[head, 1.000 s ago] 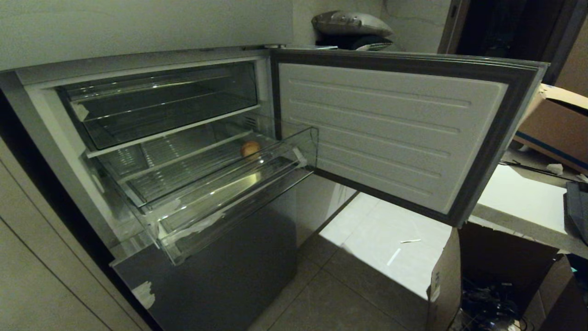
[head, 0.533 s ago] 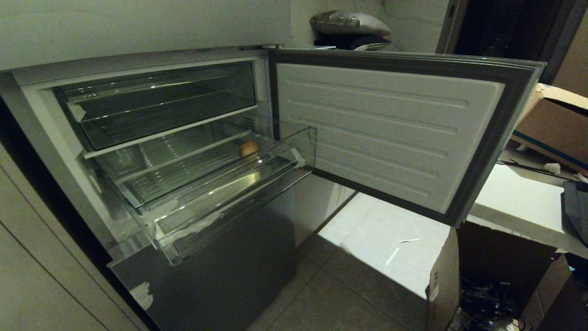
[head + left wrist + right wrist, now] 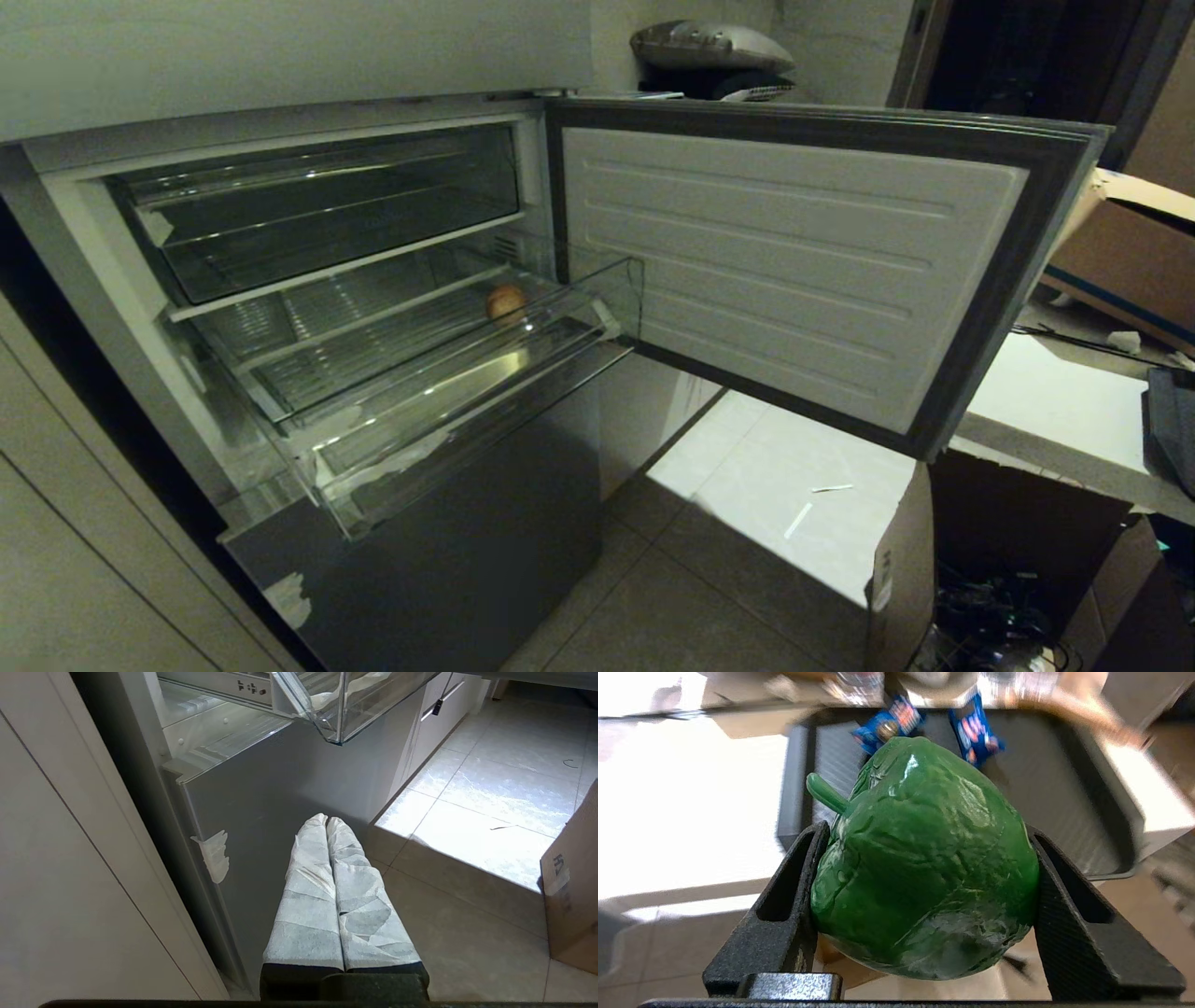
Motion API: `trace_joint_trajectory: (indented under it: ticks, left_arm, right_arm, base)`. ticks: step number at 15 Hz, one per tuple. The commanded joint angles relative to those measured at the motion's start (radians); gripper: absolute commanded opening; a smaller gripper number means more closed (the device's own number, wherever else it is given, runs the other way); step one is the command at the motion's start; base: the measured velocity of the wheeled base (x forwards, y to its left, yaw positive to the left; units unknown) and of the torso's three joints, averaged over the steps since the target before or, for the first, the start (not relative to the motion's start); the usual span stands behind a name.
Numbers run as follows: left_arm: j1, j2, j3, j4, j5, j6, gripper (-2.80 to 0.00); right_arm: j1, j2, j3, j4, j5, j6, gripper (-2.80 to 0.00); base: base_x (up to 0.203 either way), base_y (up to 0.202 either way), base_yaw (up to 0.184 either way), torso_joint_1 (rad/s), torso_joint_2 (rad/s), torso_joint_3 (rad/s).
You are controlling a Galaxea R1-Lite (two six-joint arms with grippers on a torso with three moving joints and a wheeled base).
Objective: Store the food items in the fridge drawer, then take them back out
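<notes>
**Right hand grips a green pepper; potato sits in the open drawer**

Firmly, the right hand (image 3: 924, 896) clamps a glossy green bell pepper (image 3: 924, 868) between its two black fingers (image 3: 784, 924), one pressed against each flank of the fruit, the short stem sticking out to one side. Beyond the pepper, in the right wrist view, lies a dark ribbed tray (image 3: 1064, 788) holding two blue snack packets (image 3: 887, 723), set on a pale counter (image 3: 682, 802); the far edge of that scene is blurred and cannot be read.

The left hand (image 3: 326, 820) hangs low in front of the fridge's grey lower door panel (image 3: 280, 793), its two white-wrapped fingers (image 3: 308, 891) pressed flat together with nothing between them. Above it juts the corner of the clear fridge drawer (image 3: 336, 714).

Neither arm shows in the head view. There the fridge drawer (image 3: 448, 411) is pulled well out of the compartment, and a small tan-brown potato (image 3: 505, 301) rests on its ribbed floor toward the back right corner. A shallower smoky bin (image 3: 317, 215) sits pushed in above it. The fridge door (image 3: 794, 271) stands swung wide to the right, its white ribbed liner facing outward. A cardboard box (image 3: 896, 569) stands on the tiled floor (image 3: 681, 607) below the door.
</notes>
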Motion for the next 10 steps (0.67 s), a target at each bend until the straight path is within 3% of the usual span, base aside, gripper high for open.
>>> trace_joint_trajectory:
  ticks: [1, 3, 7, 10]
  left_arm:
    - [0.0, 0.002, 0.0, 0.0, 0.0, 0.0, -2.8]
    - [0.0, 0.002, 0.0, 0.0, 0.0, 0.0, -2.8]
    - [0.0, 0.002, 0.0, 0.0, 0.0, 0.0, -2.8]
    - [0.0, 0.002, 0.0, 0.0, 0.0, 0.0, -2.8]
  right_arm:
    - [-0.178, 0.135, 0.025, -0.103, 0.243, -0.002, -2.8]
    - [-0.256, 0.232, 0.061, -0.25, 0.365, -0.017, -2.8]
    - [-0.367, 0.434, 0.079, -0.478, 0.436, -0.036, -2.8]
    - [-0.395, 0.493, 0.068, -0.529, 0.494, -0.037, -2.8]
  base:
    - [0.0, 0.0, 0.0, 0.0, 0.0, 0.0]
    - [0.0, 0.0, 0.0, 0.0, 0.0, 0.0]
    - [0.0, 0.0, 0.0, 0.0, 0.0, 0.0]
    - [0.0, 0.0, 0.0, 0.0, 0.0, 0.0]
